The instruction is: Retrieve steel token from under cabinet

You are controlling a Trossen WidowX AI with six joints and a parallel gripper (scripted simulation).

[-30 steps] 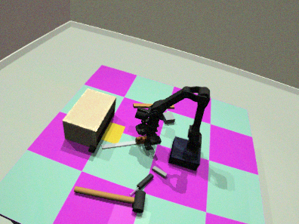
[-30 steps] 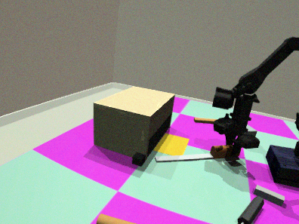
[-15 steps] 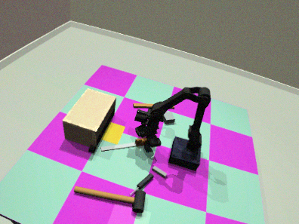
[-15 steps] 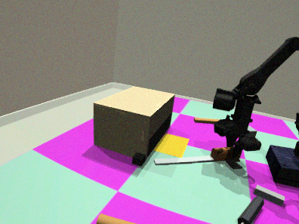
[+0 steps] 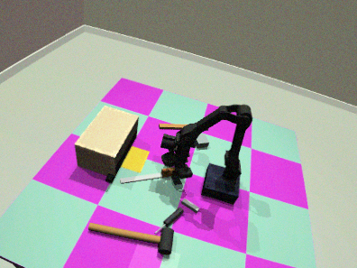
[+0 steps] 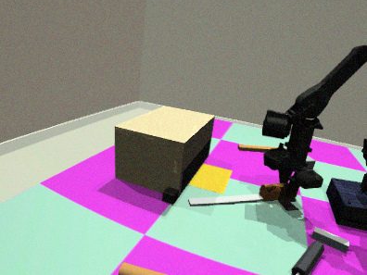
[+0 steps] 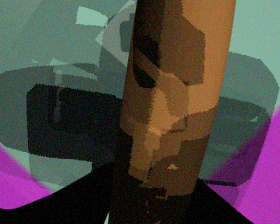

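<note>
The cabinet (image 5: 105, 132) (image 6: 164, 124) stands at the left, with a dark gap low along its front. The yellow marked area (image 5: 137, 158) (image 6: 213, 178) lies in front of it, with nothing seen on it. I cannot see the steel token in any view. My gripper (image 5: 175, 173) (image 6: 284, 194) is shut on the brown handle (image 7: 172, 100) of a flat-bladed tool. Its long pale blade (image 5: 141, 178) (image 6: 224, 200) points toward the cabinet's near front corner, beside the marked area and short of the cabinet. Whether the blade touches the table is unclear.
A small black block (image 5: 110, 178) (image 6: 170, 195) is at the cabinet's near front corner. A mallet (image 5: 166, 241), a dark-handled tool (image 5: 173, 217) (image 6: 309, 257) and a grey bar (image 5: 190, 205) (image 6: 330, 239) lie on the near side. An orange-handled tool (image 5: 169, 126) (image 6: 247, 147) lies behind the arm.
</note>
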